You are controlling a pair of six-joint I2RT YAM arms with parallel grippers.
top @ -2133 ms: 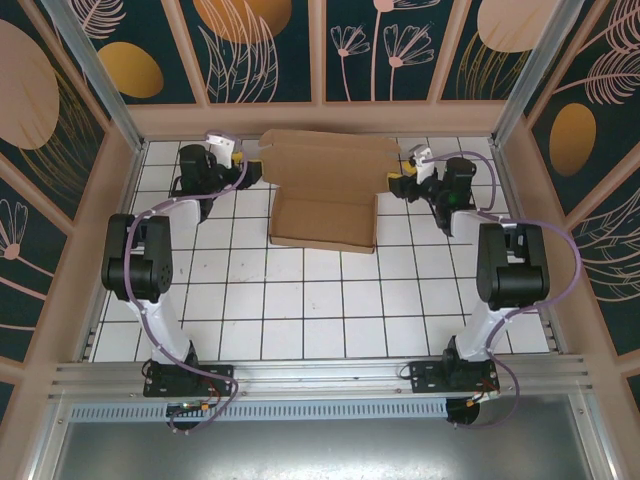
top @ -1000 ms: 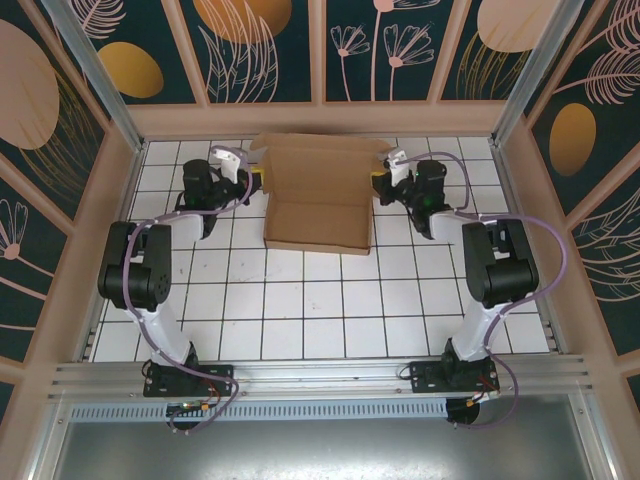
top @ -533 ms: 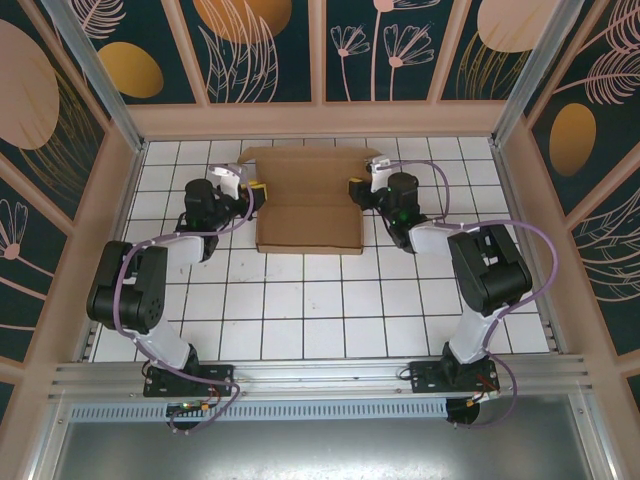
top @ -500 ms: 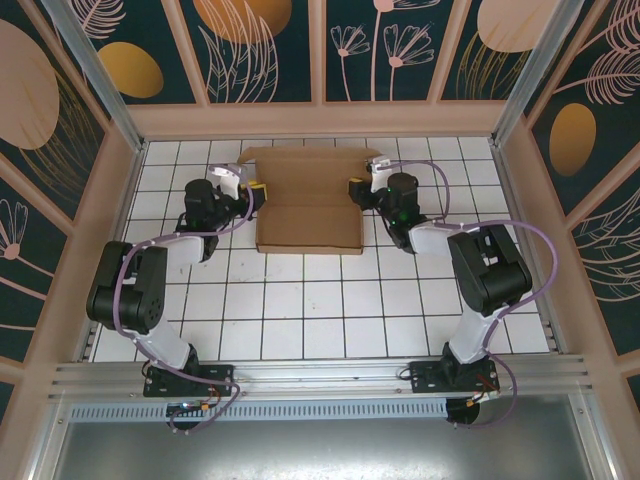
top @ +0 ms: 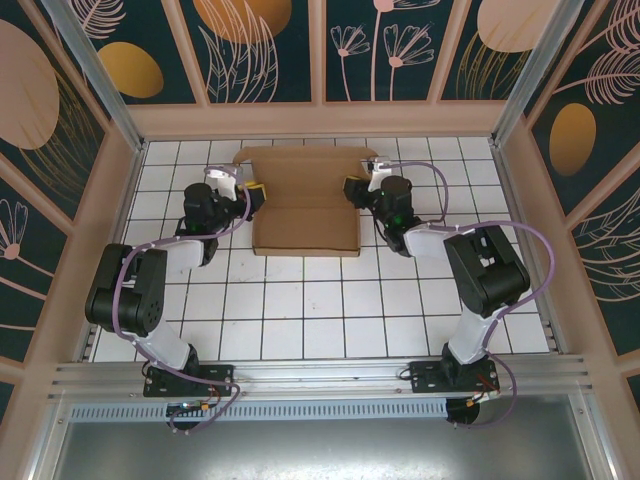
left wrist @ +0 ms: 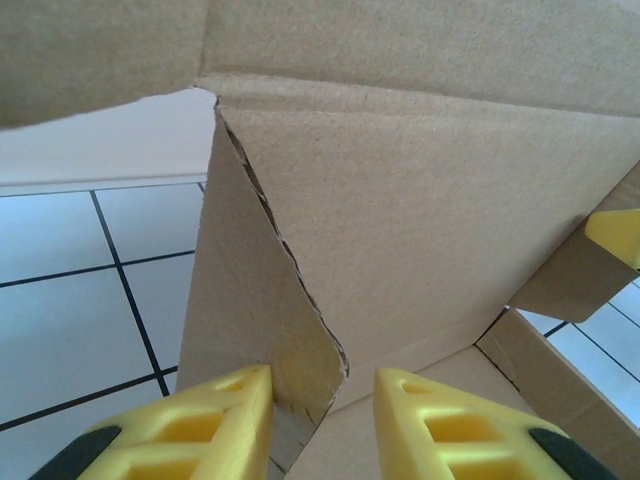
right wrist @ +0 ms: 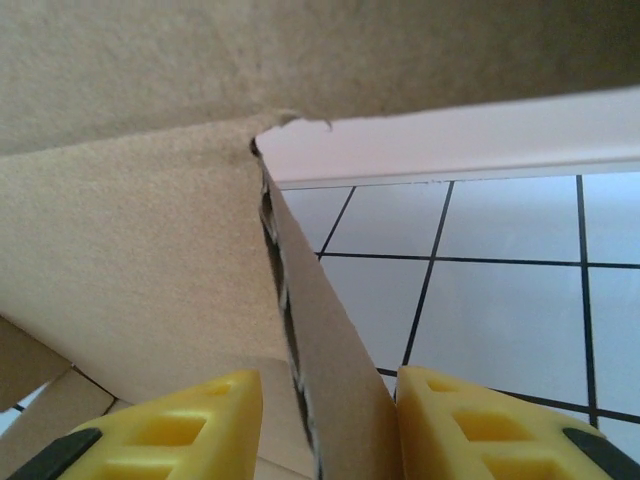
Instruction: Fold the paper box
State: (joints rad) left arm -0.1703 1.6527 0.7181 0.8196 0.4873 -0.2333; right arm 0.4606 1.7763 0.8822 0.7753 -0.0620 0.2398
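Plain brown cardboard box (top: 305, 205) is lying on the white tiled table (top: 300, 300), in the far-middle part, its back panel lying towards the rear wall. One arm is reaching in at each of its short sides.

Left two-finger gripper with yellow tips (top: 256, 190) is sitting at the box's left side. From its wrist camera, the yellow fingers (left wrist: 220, 410) are standing spread, with the torn-edged side wall of the box (left wrist: 260, 300) rising between them. The wall is lying against one finger, with a gap showing to the other. Not pinching.

Right two-finger gripper with yellow tips (top: 350, 188) is sitting at the box's right side, mirroring the left. From its wrist camera, its fingers (right wrist: 470, 410) are also standing parted. The box's upright side wall (right wrist: 330, 330) is passing edge-on between them, with slack on the inner side.

Both grippers are straddling cardboard, and neither is clamping it.
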